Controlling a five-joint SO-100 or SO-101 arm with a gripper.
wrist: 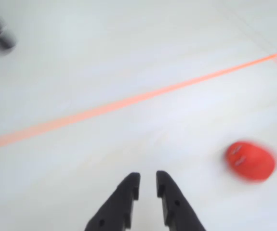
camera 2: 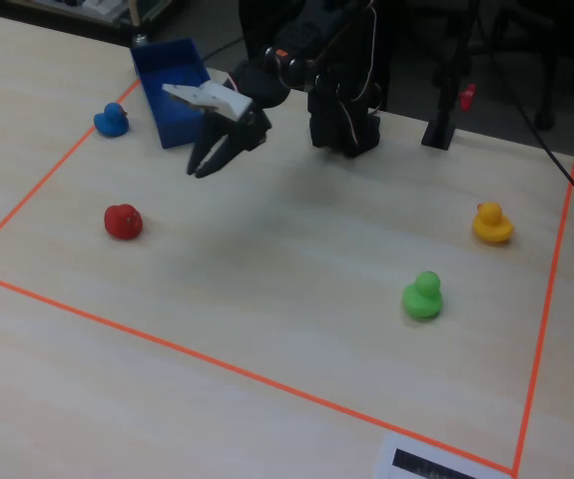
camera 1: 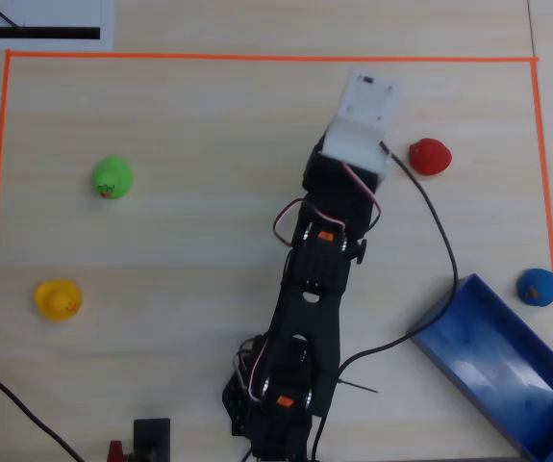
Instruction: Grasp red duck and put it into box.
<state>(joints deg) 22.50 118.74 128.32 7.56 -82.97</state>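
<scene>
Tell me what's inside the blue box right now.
The box holds no duck: the overhead view shows only its shiny bare bottom. In the fixed view its near wall hides part of the interior. The red duck and the blue duck sit outside on the table.

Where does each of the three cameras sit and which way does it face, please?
Overhead view: looks straight down on the taped area; shows the arm, the red duck and the box.
Wrist view: rides the arm, facing forward and down; end effector fingertips at the bottom.
Fixed view: opposite the robot base, angled down; arm partly visible.
Shared: all three show the red duck.
</scene>
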